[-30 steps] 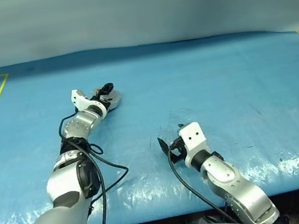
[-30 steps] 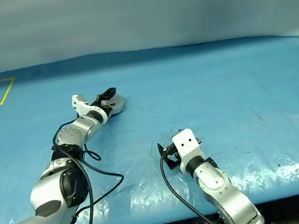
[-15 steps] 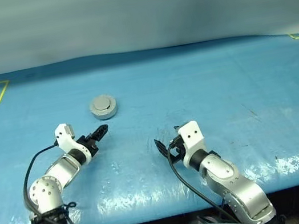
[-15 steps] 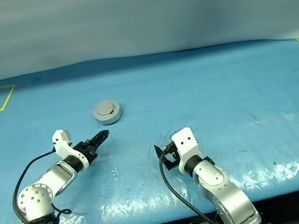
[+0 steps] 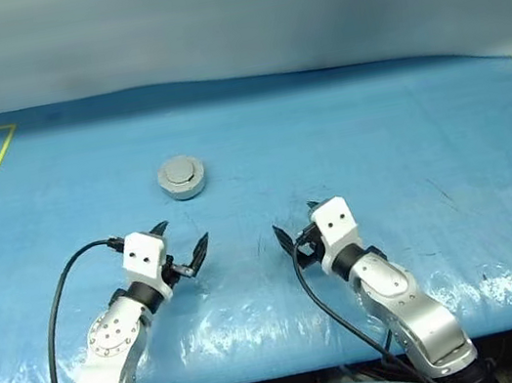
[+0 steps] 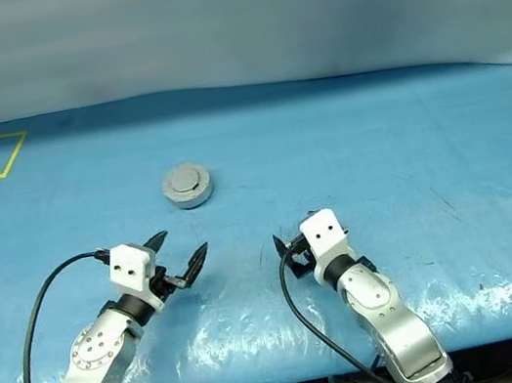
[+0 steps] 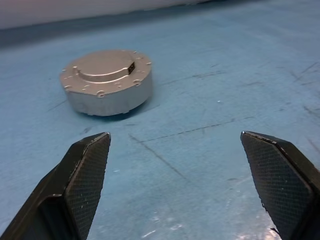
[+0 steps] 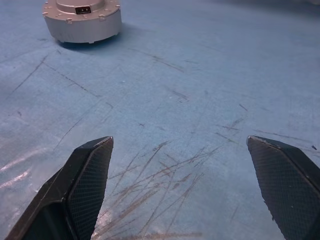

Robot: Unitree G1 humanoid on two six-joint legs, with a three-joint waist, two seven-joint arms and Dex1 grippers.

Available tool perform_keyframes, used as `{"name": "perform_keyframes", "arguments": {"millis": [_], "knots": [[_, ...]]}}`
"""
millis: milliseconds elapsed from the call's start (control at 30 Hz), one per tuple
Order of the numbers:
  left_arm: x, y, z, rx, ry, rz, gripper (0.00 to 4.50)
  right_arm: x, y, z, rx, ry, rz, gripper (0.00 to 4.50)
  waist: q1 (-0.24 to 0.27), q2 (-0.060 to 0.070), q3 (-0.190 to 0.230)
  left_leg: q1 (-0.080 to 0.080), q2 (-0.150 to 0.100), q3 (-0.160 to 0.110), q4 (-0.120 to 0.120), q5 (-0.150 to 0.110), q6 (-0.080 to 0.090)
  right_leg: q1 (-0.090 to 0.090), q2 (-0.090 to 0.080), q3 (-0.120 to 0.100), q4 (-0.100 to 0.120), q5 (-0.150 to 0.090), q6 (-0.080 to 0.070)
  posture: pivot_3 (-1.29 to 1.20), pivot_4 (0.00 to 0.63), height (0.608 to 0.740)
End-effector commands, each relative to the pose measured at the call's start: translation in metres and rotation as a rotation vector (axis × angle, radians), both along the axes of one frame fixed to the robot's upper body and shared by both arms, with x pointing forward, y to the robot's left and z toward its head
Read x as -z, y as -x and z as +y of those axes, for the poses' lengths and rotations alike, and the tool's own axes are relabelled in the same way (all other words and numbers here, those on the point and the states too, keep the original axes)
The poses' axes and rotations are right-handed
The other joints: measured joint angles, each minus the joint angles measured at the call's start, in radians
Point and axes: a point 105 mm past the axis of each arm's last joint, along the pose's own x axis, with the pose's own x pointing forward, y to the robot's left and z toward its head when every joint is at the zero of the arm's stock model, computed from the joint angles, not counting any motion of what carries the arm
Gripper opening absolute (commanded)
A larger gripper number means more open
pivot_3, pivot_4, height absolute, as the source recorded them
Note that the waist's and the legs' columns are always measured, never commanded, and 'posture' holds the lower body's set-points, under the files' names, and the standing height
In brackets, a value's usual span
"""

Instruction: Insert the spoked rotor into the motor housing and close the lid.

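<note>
Two empty grippers now, both spread wide with nothing between the fingers.

One second ago: left gripper (image 5: 183, 236) far out on the blue table (image 5: 378, 150), right up against the motor housing (image 5: 181, 179). Half a second ago: already let go and on the way back. Now: pulled in close to the front edge of the table, well apart from the housing, and rolled over so that the fingers sit side by side.

Right gripper (image 5: 295, 224): same spot near the front edge as before, just as wide open.

Motor housing: alone in the middle of the table, a little to the left, flat and not moving. Lid (image 5: 180, 173) shut on top, plain grey face up with the round bump in the middle, no gap to see at the rim in the left wrist view.

Spoked rotor: most likely inside, under the shut lid, though no way to check from here.

Looks like the end of the job: lid down, both arms back, nothing left to pick up or push.
</note>
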Motion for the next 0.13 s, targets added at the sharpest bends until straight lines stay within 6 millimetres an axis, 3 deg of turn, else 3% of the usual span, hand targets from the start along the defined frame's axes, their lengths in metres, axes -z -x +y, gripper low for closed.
{"name": "perform_keyframes", "arguments": {"millis": [33,133], "knots": [[-0.0045,0.0034,-0.0033,0.031,-0.038,-0.043,4.46,-0.0092,0.0039,0.0046,-0.015,-0.014,-0.043,4.50,0.000,0.000,0.001,0.000,0.000,0.000,0.000,0.000,0.000,0.000,0.000,0.000,0.000,-0.001,0.000,0.00,0.150,0.740],[-0.0003,0.0052,-0.0036,0.038,-0.074,-0.033,4.46,-0.0102,0.0053,0.0062,-0.016,-0.008,-0.056,4.50,-0.002,0.001,0.002,0.000,0.000,0.000,0.000,0.000,0.000,0.000,0.000,0.000,0.000,-0.003,-0.002,0.00,0.150,0.740]]}}
